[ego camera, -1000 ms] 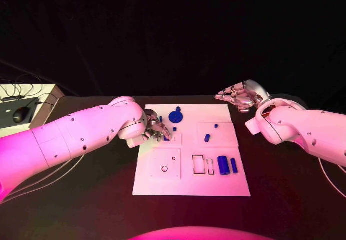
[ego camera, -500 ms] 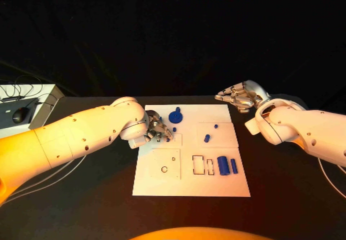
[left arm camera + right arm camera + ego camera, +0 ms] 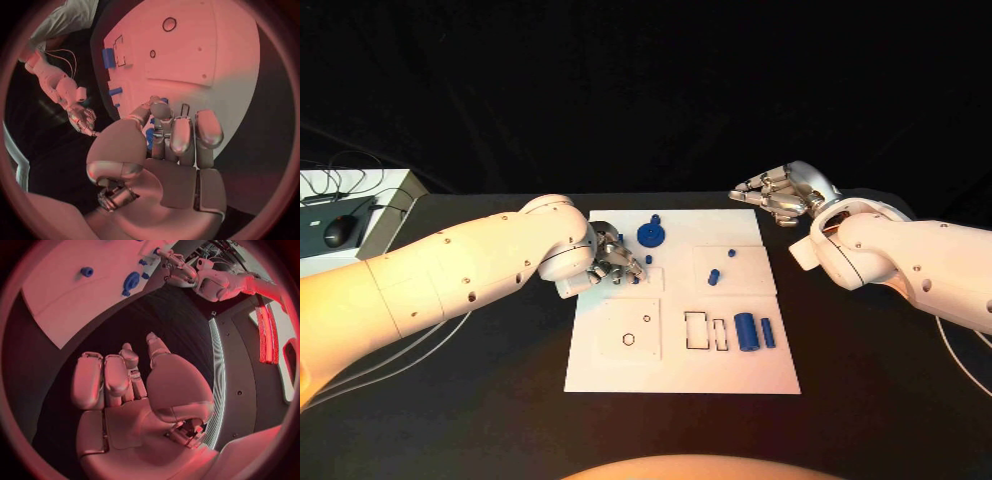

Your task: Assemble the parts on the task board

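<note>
I see the white rectangular task board (image 3: 678, 372) flat in the middle of the black table (image 3: 473, 400). Left hand (image 3: 612, 262) sits over the board's left edge, fingers curled in tight around a small blue part (image 3: 150, 136); from the left wrist camera it sits between thumb and fingers, so I read it as pinched. Right hand (image 3: 780, 194) hangs above the table just off the board's far right corner, fingers curled in, nothing in them on the right wrist camera.

Blue parts I count loose on the board from the head camera: at least seven.
- one round blue disc with a hub (image 3: 651, 235), far side, just beside the left hand
- one tiny blue peg (image 3: 648, 259) right next to the left fingertips
- one small blue part partly behind the left hand
- one small blue stub (image 3: 731, 252) and one short blue pin (image 3: 714, 276), mid-right, close but apart
- one fat blue cylinder (image 3: 746, 331) and one thin blue bar (image 3: 767, 332), side by side, near right

Board cutouts: two narrow rectangular slots (image 3: 697, 330) left of the cylinder, two round holes (image 3: 629, 339) in the near-left panel.

Off the table's left: a white box (image 3: 351, 205) with a black mouse (image 3: 341, 231) on it.
</note>
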